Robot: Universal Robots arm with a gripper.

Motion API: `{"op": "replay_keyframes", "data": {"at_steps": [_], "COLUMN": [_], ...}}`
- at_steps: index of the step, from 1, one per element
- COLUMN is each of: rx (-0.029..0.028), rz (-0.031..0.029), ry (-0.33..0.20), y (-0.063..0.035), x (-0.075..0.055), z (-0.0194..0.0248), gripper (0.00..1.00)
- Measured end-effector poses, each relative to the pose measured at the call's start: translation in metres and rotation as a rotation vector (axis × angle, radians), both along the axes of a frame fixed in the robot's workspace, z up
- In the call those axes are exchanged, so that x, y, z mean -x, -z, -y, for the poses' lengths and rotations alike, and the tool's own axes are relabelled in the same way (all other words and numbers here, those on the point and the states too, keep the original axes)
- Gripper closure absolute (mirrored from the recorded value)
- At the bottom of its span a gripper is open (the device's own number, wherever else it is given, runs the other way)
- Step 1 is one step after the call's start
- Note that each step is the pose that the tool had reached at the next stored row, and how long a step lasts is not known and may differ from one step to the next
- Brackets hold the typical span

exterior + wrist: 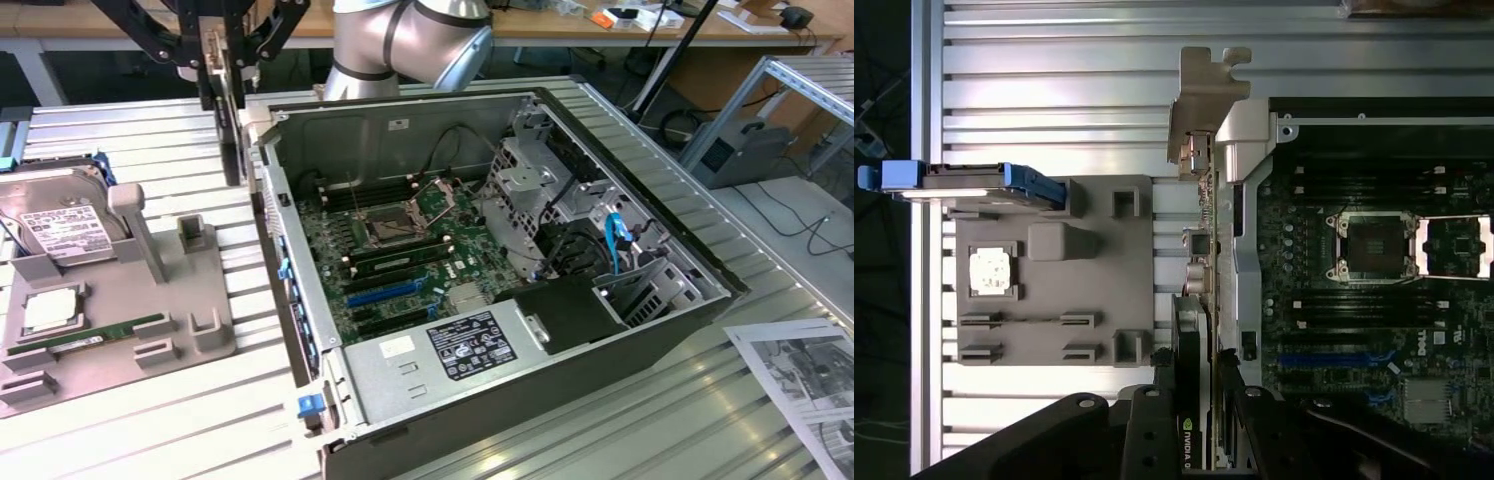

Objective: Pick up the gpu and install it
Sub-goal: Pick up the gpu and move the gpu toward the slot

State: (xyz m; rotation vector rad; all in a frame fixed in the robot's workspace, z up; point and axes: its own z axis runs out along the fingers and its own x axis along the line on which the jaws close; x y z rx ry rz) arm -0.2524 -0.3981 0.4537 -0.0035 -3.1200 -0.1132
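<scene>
The gripper (230,68) is closed part-way on the gpu (231,150), one finger (1159,400) on each flat face of the card, so the card is pinched on edge. In the wrist view the gripper (1199,392) holds the black end with the green logo, and the gpu (1191,330) runs away from it to its silver bracket (1206,100) at the far end. The card hangs along the case's (574,385) rear wall (1246,250), by the corner of the case nearest the arm (414,40); whether it touches that wall I cannot tell. It is not in any slot. The case lies open on the slatted table (160,430), its motherboard (400,230) facing up, with the bare socket (396,228) near the middle of the case and the blue slots (380,293) between the socket and the power supply (447,360). Beside the case, on the exterior view's left, sits a grey tray (200,330). The tray carries a hard drive (60,225) standing at the end farthest from the case, a processor chip (51,312) and a green memory stick (87,338) standing on its long edge. The gpu lies between the tray and the inside of the case.
</scene>
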Motion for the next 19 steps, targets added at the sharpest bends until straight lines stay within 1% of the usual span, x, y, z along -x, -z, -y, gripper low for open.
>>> {"op": "replay_keyframes", "data": {"at_steps": [4, 7, 16, 19], "rx": [0.0001, 0.0001, 0.0, 0.0], "rz": [0.0051, 0.0109, 0.023, 0.0288], "ry": [0.0, 0.0, 0.0, 0.0], "y": [0.0001, 0.0003, 0.0006, 0.0008], "x": [-0.005, -0.01, -0.021, -0.027], "z": [0.0, 0.0, 0.0, 0.0], "gripper": [0.73, 0.73, 0.73, 0.73]}}
